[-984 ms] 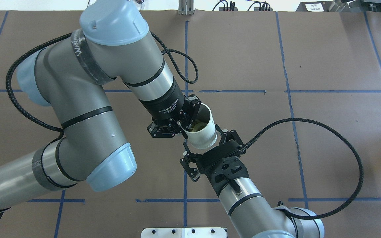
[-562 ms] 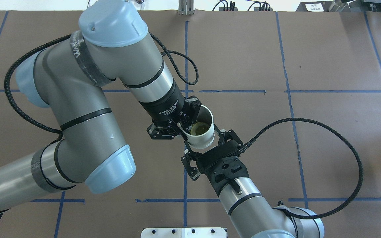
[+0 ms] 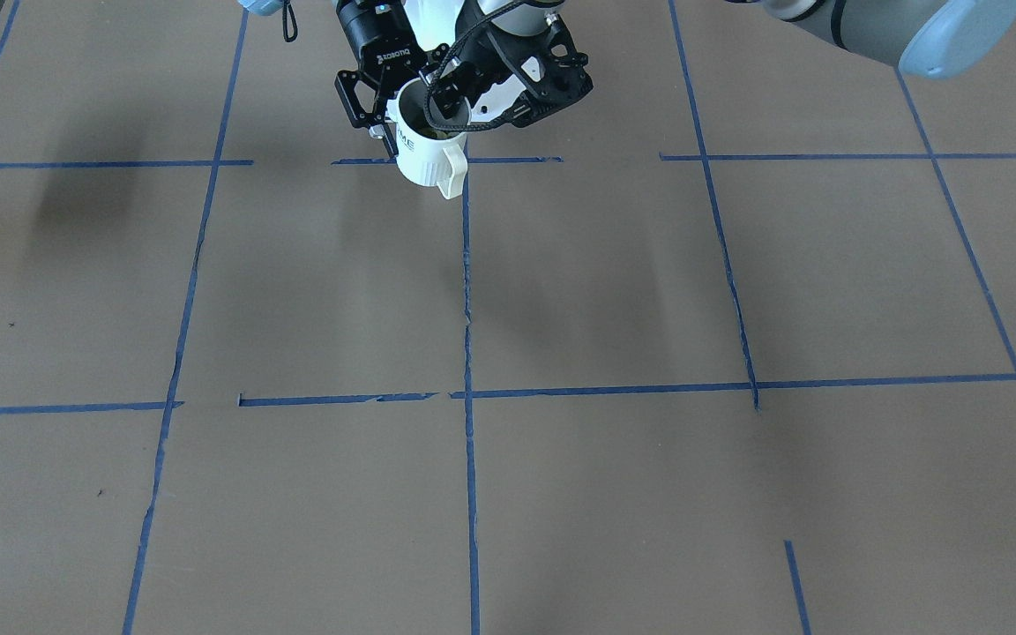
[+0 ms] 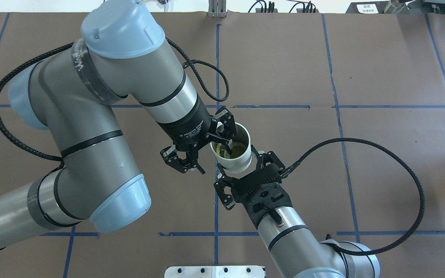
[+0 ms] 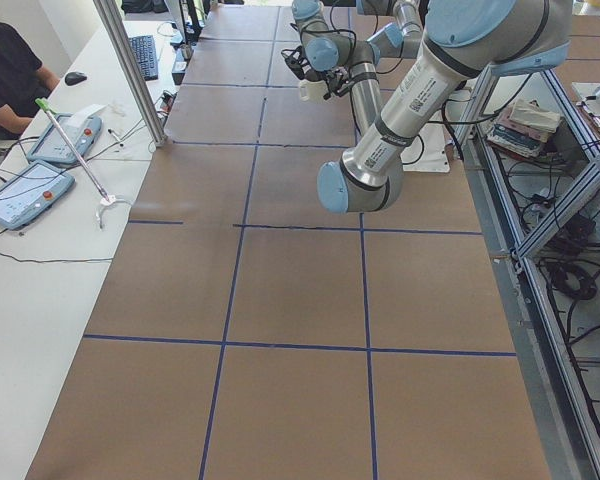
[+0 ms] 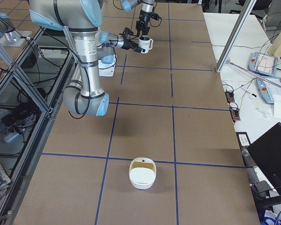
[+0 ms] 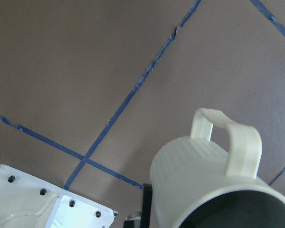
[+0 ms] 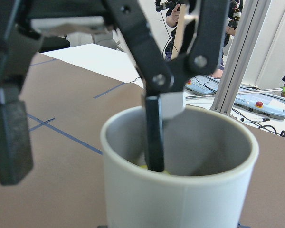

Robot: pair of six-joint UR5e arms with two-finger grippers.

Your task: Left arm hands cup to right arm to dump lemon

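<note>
Overhead is giving the best read on the handover: the left gripper (image 4: 213, 159) is sitting with its fingers spread. One finger is dipping inside the cup (image 4: 242, 164), the other is hanging outside, clear of the wall. It's straddling the rim, not pinching it. The right gripper (image 4: 239, 167) is clamping the cup's lower body from the robot's side, a finger on each flank. Only this view is showing the lemon (image 4: 239, 149) properly, as a yellow-green lump at the bottom of the cup.

Right wrist cam is confirming the spread up close: one finger is running down past the rim, the other is standing well off to the side. The lemon there is showing only as a yellow sliver under the finger. Can't tell whether the inside finger is touching the wall.

Front view is showing what overhead is hiding: the loop handle (image 3: 451, 179) pointing toward the operators' side, and dark letters "ME" on the side wall. Left wrist cam is picking up fine vertical ribbing on the wall and the handle from above.

Right-end view is the only one catching a white bowl (image 6: 142, 174), sitting far down the table (image 6: 201, 140), well apart from both arms.

The cup is hanging mouth-up in the air by the centre tape line (image 3: 466, 291), near the robot's end. It's showing white outside, dark grey inside.
</note>
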